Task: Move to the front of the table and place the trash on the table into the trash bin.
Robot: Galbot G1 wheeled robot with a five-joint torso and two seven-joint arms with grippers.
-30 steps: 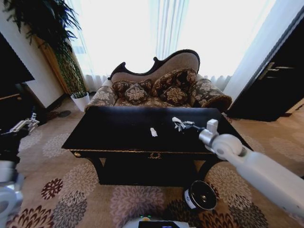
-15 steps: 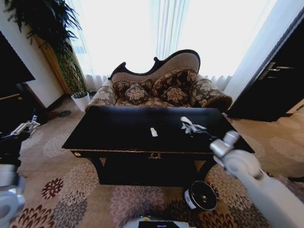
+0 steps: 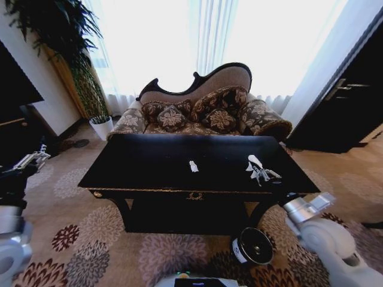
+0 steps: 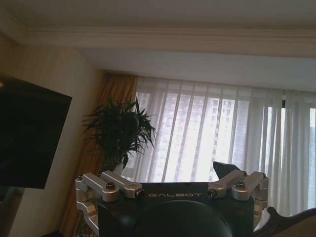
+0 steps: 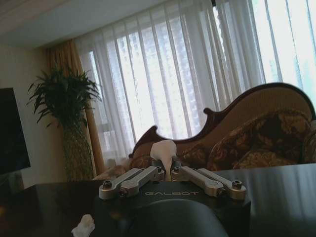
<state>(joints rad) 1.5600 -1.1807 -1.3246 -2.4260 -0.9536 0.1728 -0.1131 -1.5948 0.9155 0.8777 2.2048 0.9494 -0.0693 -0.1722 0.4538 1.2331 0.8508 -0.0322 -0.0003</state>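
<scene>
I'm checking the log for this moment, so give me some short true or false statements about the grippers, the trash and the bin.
1. The right gripper pinches a crumpled white paper wad. True.
2. A small white scrap lies on the glossy black wooden table. True.
3. The small round dark trash bin stands on the tabletop. False: it stands on the carpet by the table's front right leg.
4. The left gripper is over the table. False: it is off to the table's left.

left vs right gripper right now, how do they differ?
The right gripper hangs over the table's right end, shut on a white paper wad; the left gripper holds nothing. The left gripper sits off to the table's left side, above the carpet.
</scene>
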